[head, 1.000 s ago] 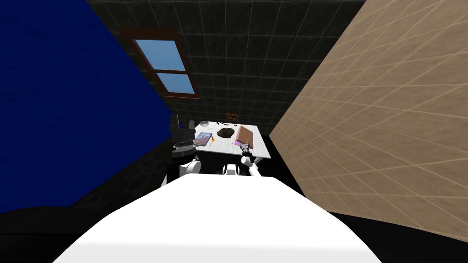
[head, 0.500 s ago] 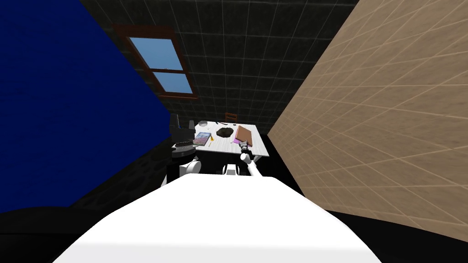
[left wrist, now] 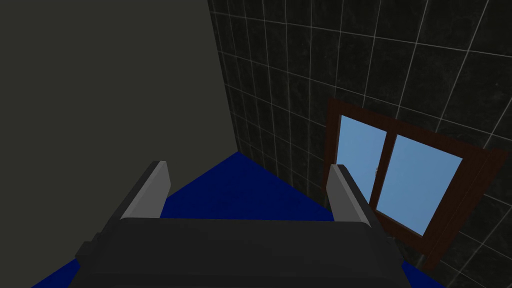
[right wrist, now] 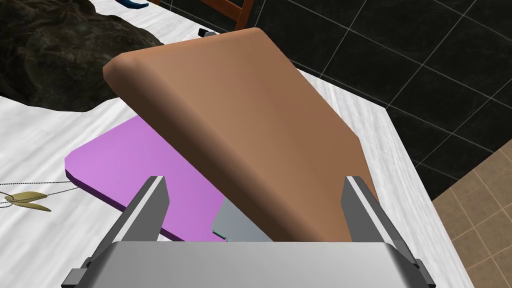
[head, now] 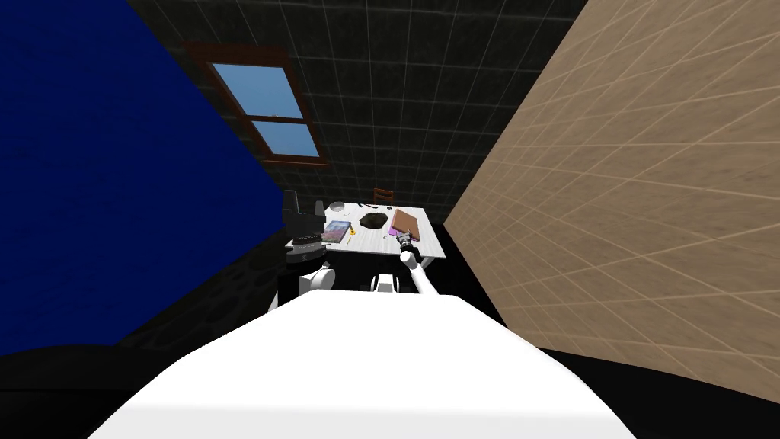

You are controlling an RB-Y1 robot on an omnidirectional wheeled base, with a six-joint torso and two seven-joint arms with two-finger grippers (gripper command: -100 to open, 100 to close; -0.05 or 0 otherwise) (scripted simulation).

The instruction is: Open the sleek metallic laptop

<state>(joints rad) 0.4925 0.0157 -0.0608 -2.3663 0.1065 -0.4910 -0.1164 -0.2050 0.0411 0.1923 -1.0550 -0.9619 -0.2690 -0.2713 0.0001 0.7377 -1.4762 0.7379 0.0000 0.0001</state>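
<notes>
The laptop (right wrist: 240,125) has a brown lid that slants up, part raised, over a grey base (right wrist: 235,225). It lies on a purple mat (right wrist: 130,160) at the right side of the white table (head: 381,242). My right gripper (right wrist: 254,181) is open at the lid's near edge, one finger on each side of it and neither pressing it. The head view shows the laptop (head: 405,222) just beyond the right gripper (head: 404,241). My left gripper (left wrist: 247,167) is open and holds nothing. The left arm (head: 303,229) is raised left of the table.
A dark lumpy object (right wrist: 55,55) lies on the table left of the laptop. A small gold pendant on a thin chain (right wrist: 27,199) sits near the mat. A colourful book (head: 337,231) and a bowl (head: 340,206) are further left. A wooden chair (head: 385,195) stands behind the table.
My right hand has reached a little further over the table, closer to the laptop's near edge. The head view has shifted slightly. The gripper stays open.
</notes>
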